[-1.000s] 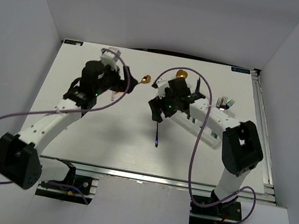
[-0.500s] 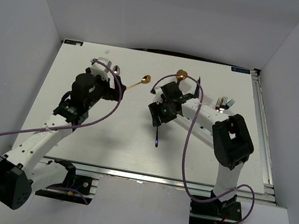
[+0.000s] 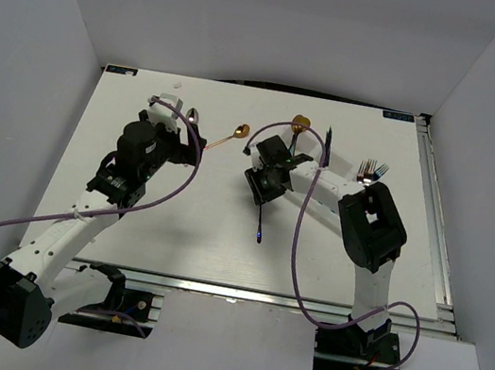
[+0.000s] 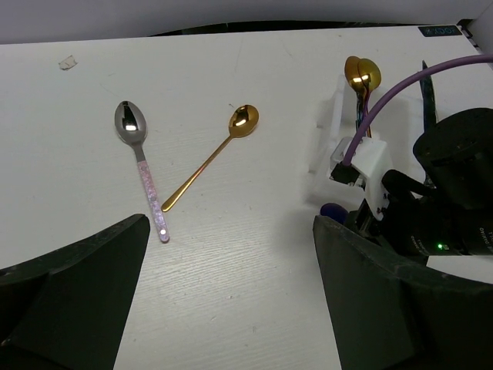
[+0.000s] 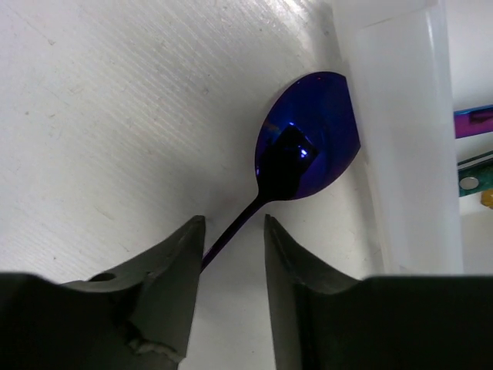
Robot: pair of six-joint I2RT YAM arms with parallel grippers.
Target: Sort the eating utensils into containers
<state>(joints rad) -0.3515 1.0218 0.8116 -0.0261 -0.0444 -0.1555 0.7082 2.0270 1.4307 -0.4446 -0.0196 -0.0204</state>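
Blue spoon [image 5: 306, 137] neck between part-open jaws of right gripper [image 5: 231, 225]

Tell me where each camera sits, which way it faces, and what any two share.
Top external: above and behind the bases, looking down on the table; left arm and right arm show.
Left wrist: well above the table, facing silver spoon, gold spoon and tray; left gripper open at the bottom, right arm at right.
Right wrist: straight down on the blue spoon beside the tray; the right gripper straddles its handle.
Shared: top external and left wrist both show the gold spoon.
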